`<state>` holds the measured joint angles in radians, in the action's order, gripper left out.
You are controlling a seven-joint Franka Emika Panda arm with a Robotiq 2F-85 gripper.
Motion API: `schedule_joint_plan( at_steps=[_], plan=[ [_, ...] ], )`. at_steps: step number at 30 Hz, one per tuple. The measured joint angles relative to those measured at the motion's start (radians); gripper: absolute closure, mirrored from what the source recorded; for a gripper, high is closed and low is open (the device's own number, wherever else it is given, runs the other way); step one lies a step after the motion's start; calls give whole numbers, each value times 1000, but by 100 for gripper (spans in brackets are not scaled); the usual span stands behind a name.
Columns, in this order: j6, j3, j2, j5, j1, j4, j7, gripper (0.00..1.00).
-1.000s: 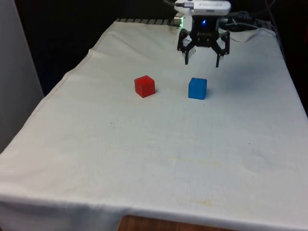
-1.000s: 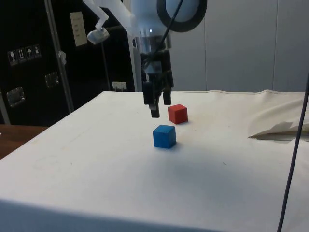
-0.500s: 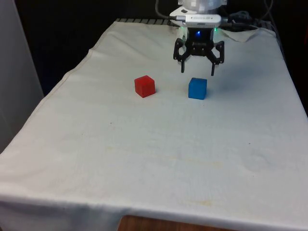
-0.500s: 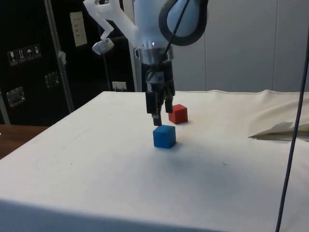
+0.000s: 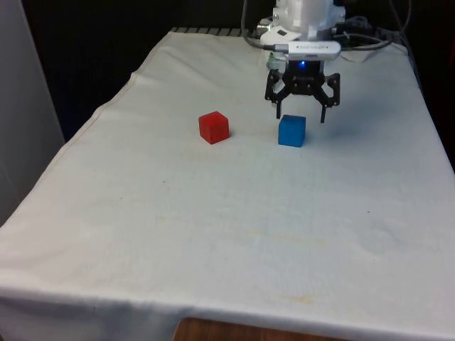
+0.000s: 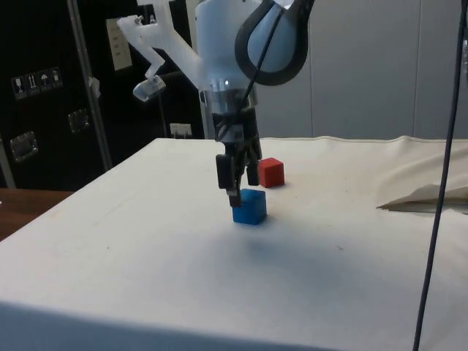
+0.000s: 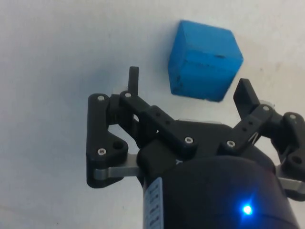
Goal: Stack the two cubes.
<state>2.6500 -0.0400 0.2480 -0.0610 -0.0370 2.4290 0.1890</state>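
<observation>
The fingers [image 5: 303, 114] are spread wide and hold nothing. The blue cube [image 5: 291, 131] sits on the counter [image 5: 213, 213] just under them, a bit nearer one finger than the other, and the red cube [image 5: 213, 127] sits off to the side, well apart from them. No cube is stacked yet, so I think the fingers have to come down, grab the blue cube, and set it on the red one.
</observation>
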Motion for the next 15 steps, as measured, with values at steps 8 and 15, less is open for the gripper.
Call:
schedule_joint_plan(
  at_steps=[8, 15],
  plan=[
    [40, 8, 64, 0, 2, -13, -5, 0],
    [63, 14, 108, 0, 4, -24, -12, 0]
  ],
)
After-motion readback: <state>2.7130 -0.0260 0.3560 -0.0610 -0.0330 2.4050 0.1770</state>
